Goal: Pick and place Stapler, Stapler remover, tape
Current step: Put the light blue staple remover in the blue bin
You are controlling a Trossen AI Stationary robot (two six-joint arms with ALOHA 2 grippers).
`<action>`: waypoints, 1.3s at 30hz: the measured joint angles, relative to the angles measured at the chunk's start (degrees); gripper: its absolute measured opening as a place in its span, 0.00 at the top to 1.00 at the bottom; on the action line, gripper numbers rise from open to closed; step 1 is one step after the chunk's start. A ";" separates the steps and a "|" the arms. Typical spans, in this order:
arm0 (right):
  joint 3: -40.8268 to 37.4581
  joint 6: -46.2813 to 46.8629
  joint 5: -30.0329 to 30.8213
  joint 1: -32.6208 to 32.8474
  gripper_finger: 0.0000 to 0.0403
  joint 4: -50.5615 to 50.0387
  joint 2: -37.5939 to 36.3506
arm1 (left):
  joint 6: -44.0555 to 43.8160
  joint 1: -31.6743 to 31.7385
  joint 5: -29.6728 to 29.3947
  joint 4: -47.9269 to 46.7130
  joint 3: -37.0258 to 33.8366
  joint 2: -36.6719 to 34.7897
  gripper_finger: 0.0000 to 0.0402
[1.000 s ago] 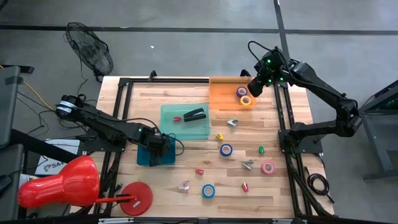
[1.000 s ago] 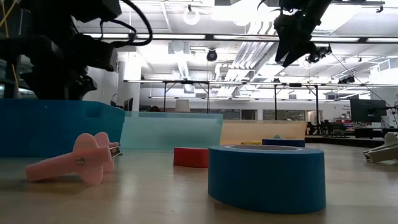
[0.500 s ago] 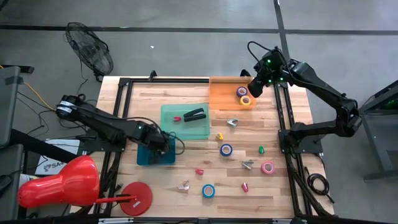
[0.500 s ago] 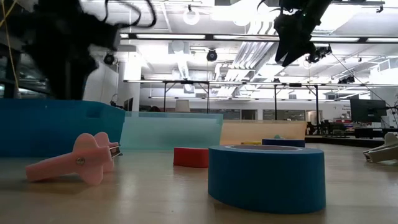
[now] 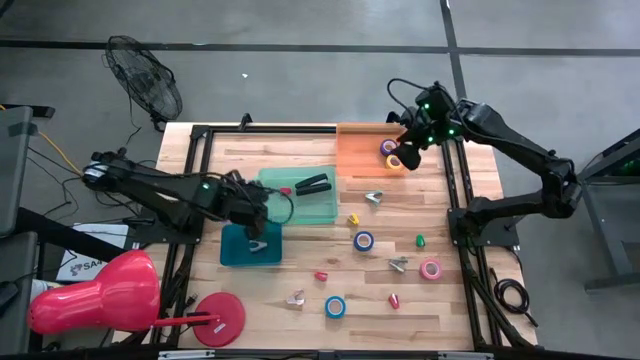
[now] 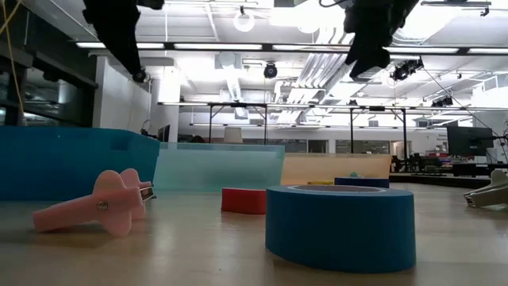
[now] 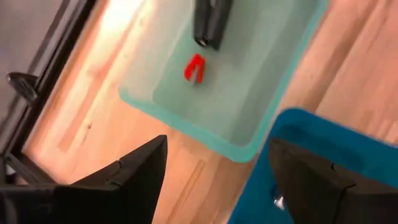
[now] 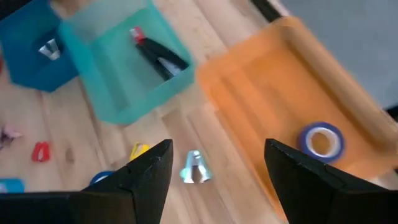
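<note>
black stapler (image 5: 314, 184) lies flat in pale green tray (image 5: 325, 207).

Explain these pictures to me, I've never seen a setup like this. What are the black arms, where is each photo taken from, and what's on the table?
Two robot arms work at a wooden table, each ending in a two-finger claw. One picture looks straight down, one looks level across the tabletop, and two come from cameras on the wrists.

From above, the left claw hangs open between the blue bin and the teal tray, holding nothing. That tray holds a black stapler and a small red piece. The right claw, also open and empty, hangs over the orange tray, where two tape rolls lie. More tape rolls and small coloured pieces are scattered on the wood.
</note>
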 joint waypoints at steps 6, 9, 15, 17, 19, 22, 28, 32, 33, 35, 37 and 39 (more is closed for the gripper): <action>0.00 0.53 4.59 10.13 0.39 -0.54 0.00 | -2.37 -0.22 -5.07 2.28 -4.62 -11.32 0.32; 0.00 3.64 10.14 14.56 0.39 -0.49 0.00 | -2.95 -0.20 -5.53 6.43 -7.34 -16.76 0.32; -6.48 11.00 9.99 17.97 0.39 2.81 -0.09 | -3.39 -0.20 -1.91 11.82 -12.27 -23.12 0.32; -11.45 12.83 9.01 18.34 0.39 5.53 -0.07 | -3.38 -0.20 -0.99 12.55 -13.29 -23.99 0.32; -16.30 14.45 8.22 18.84 0.39 10.07 -0.04 | -3.11 -0.20 -0.29 12.15 -14.27 -24.06 0.32; -22.11 15.02 8.11 19.74 0.39 16.74 -0.02 | -1.83 -0.20 -0.09 12.62 -15.16 -24.00 0.32; -31.62 10.00 10.95 21.75 0.39 28.04 -0.02 | -0.33 -0.20 -0.11 16.16 -15.99 -23.82 0.32; -37.05 2.66 12.48 22.66 0.39 36.46 -0.02 | -0.33 -0.20 -0.13 17.35 -15.98 -23.82 0.32; -38.32 2.16 13.52 22.89 0.39 38.96 -0.02 | -0.33 -0.20 -0.14 17.87 -15.98 -23.82 0.32; -40.66 1.93 15.95 23.30 0.39 42.78 -0.02 | -0.33 -0.20 -0.16 18.12 -15.98 -23.82 0.32; -42.97 1.36 18.09 23.57 0.39 45.83 -0.02 | -0.37 -0.20 -0.27 18.13 -15.98 -23.82 0.32; -44.90 1.12 19.71 23.66 0.39 47.73 -0.02 | -0.48 -0.20 -0.31 18.11 -15.98 -23.82 0.32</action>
